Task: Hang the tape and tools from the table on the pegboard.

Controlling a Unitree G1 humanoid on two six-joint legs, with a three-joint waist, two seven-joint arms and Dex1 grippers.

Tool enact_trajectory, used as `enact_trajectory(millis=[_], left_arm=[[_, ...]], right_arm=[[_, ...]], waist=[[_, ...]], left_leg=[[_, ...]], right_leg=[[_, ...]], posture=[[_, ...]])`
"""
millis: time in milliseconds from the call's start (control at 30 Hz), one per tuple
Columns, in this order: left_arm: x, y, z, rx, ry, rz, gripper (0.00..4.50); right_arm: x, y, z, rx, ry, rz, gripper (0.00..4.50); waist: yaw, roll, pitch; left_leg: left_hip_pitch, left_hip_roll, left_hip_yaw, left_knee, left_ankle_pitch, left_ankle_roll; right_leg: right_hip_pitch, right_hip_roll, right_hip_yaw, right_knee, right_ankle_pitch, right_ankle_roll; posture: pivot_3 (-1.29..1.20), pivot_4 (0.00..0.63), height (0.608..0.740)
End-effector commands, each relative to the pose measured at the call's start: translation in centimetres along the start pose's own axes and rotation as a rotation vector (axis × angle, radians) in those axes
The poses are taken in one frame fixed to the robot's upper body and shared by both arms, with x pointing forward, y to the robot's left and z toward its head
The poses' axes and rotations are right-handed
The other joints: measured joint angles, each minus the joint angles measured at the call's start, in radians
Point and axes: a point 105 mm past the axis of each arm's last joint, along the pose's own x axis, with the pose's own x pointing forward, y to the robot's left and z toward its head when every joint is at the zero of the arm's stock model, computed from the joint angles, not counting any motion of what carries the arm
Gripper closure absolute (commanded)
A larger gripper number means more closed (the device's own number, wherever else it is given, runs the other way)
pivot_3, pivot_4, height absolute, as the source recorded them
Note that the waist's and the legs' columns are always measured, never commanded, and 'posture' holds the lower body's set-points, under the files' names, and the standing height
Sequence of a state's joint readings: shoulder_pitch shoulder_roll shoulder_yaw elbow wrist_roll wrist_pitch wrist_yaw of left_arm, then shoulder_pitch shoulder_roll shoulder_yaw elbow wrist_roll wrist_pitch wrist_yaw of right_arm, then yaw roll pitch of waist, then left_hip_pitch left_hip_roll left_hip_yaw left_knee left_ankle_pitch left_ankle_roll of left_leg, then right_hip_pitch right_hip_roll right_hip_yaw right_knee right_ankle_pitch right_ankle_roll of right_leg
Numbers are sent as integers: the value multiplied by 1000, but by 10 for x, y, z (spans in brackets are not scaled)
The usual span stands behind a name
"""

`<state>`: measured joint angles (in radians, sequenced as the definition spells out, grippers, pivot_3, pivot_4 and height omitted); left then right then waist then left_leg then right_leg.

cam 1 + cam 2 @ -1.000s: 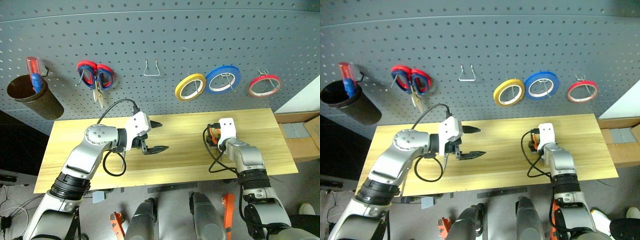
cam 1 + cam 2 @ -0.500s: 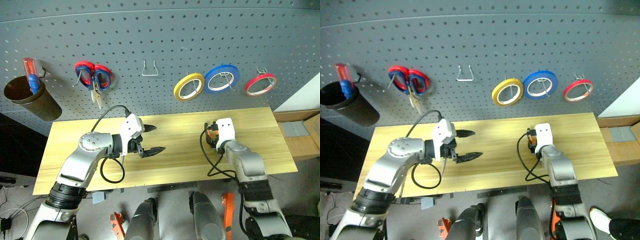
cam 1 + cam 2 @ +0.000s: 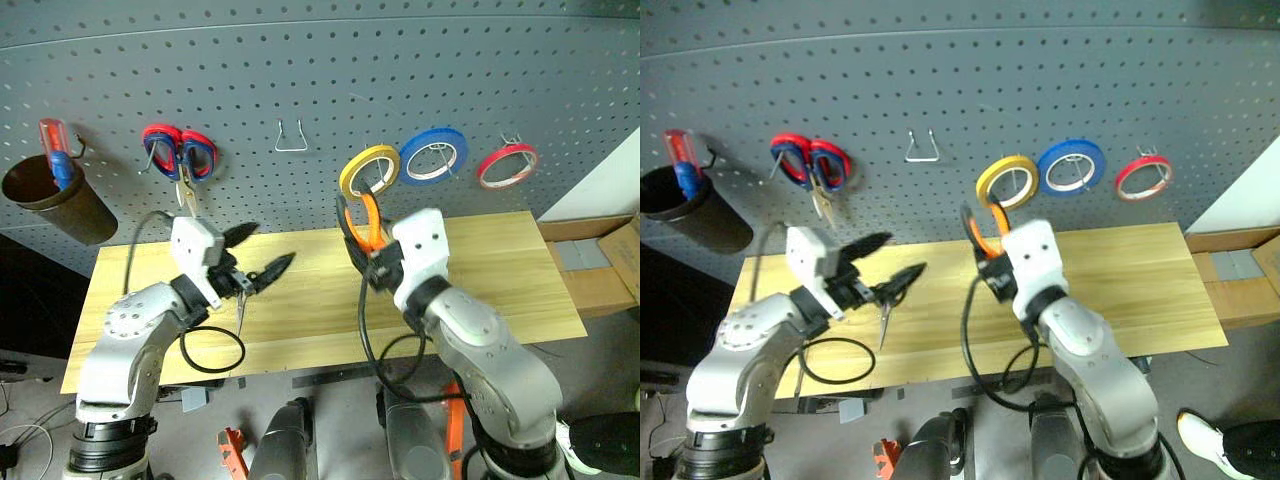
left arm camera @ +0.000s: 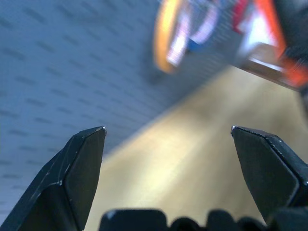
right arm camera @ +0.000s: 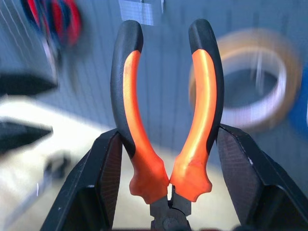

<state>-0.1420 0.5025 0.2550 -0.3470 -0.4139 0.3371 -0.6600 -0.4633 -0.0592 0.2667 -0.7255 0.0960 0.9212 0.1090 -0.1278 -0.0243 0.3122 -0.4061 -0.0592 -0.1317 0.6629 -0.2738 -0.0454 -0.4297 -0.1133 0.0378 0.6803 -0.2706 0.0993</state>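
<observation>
My right gripper (image 3: 368,258) is shut on the pliers (image 3: 362,218) and holds them in the air above the table (image 3: 500,270). Their orange-and-black handles (image 5: 166,101) point up, in front of the yellow roll. Further left my left gripper (image 3: 262,252) stands open above the table, with nothing between its fingers (image 4: 77,168). Just below it a thin dark tool (image 3: 240,308) lies on the wood; I cannot tell which tool it is. The red tape (image 3: 506,165) hangs on a hook at the right of the pegboard (image 3: 300,70).
On the pegboard hang a yellow roll (image 3: 368,170), a blue roll (image 3: 432,155), red-and-blue scissors (image 3: 180,152) and a brown cup (image 3: 45,195) holding a red-handled screwdriver. An empty wire hook (image 3: 290,137) sits between scissors and rolls. Cardboard boxes (image 3: 600,265) stand right of the table.
My right gripper has risen from the table with the pliers and swung left and up towards the pegboard. The left gripper has moved left, uncovering the thin tool.
</observation>
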Motion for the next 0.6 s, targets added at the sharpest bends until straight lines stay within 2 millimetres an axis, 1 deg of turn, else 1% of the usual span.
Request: enact_trajectory(millis=[33,167,300,433,600], left_arm=[[-11,5,6,24,-42,66,0],[-21,-4,2,28,-29,63,0],[-27,3,3,16,-40,131,0],[-28,6,9,41,-64,163,0],[-23,6,17,62,-92,161,0]], right_arm=[[12,-3,27,-7,-128,11,2031],[33,7,54,-29,-231,63,2031],[52,22,76,-41,-314,120,2031],[71,33,100,-28,-402,153,2031],[89,39,118,-53,-481,180,2031]], waist=[[5,0,0],[16,-2,-1],[22,-4,-3],[25,-8,-6],[42,-12,-10]], left_leg=[[0,0,0,0,0,0],[-1,0,0,-1,1,-4],[-7,0,1,-1,2,-6],[-8,0,1,-1,2,-6],[-8,0,0,-1,2,-7]], right_leg=[[0,0,0,0,0,0],[-2,0,1,-1,0,0],[-11,-1,1,0,0,0],[-12,-1,1,0,0,-1],[-12,0,1,0,0,-1]], posture=[[-81,300,740],[-49,284,740],[-16,266,740],[8,250,740],[24,240,740]])
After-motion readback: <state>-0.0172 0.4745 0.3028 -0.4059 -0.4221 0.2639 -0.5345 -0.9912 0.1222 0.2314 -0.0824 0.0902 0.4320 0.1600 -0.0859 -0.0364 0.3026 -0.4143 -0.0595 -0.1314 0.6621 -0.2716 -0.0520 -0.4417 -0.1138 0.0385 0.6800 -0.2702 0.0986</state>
